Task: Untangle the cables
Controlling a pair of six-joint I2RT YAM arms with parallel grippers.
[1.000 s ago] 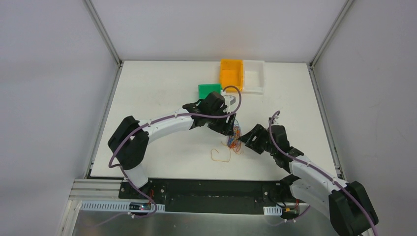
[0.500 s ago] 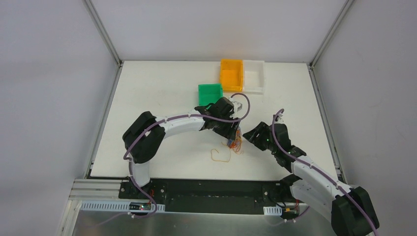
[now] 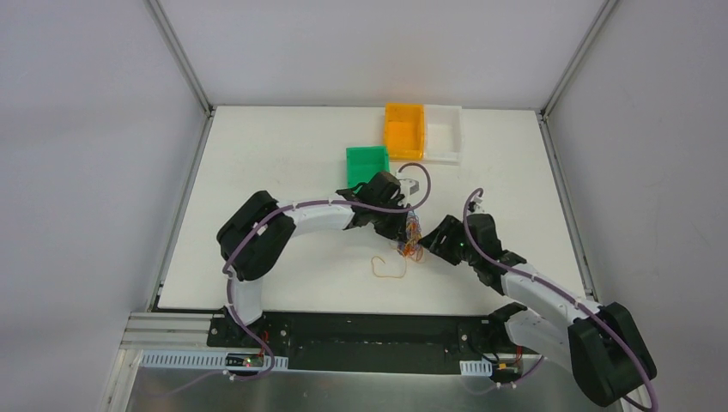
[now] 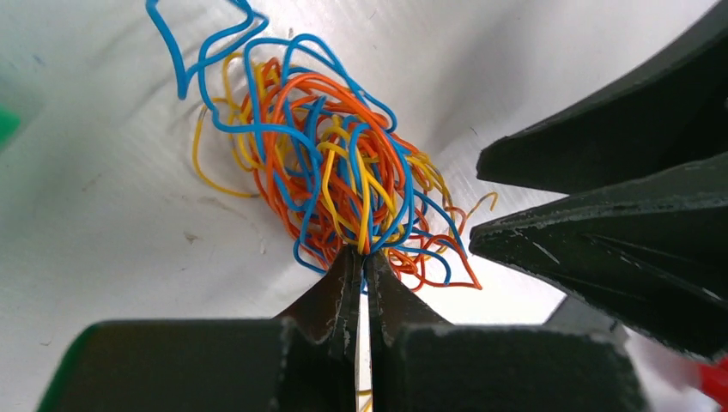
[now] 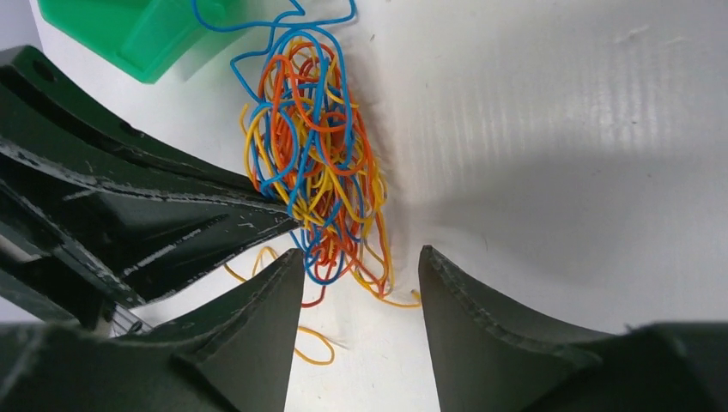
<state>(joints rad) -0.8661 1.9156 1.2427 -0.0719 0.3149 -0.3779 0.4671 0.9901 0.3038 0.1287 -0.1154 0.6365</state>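
The cables (image 4: 335, 172) form one tangled ball of thin orange, blue and yellow strands on the white table; they also show in the top view (image 3: 412, 239) and the right wrist view (image 5: 318, 172). My left gripper (image 4: 362, 254) is shut, its tips pinching strands at the ball's near edge. It reaches the ball from the left (image 3: 402, 230). My right gripper (image 5: 360, 254) is open, with the ball's lower loops lying between its tips and touching neither. It stands just right of the ball (image 3: 427, 244).
One loose orange strand (image 3: 386, 270) lies on the table in front of the ball. A green bin (image 3: 367, 160) sits just behind the left gripper. An orange bin (image 3: 403, 130) and a white bin (image 3: 444, 133) stand at the back edge.
The left gripper has shut on the edge of the cable ball. The right gripper has barely moved and stays open.
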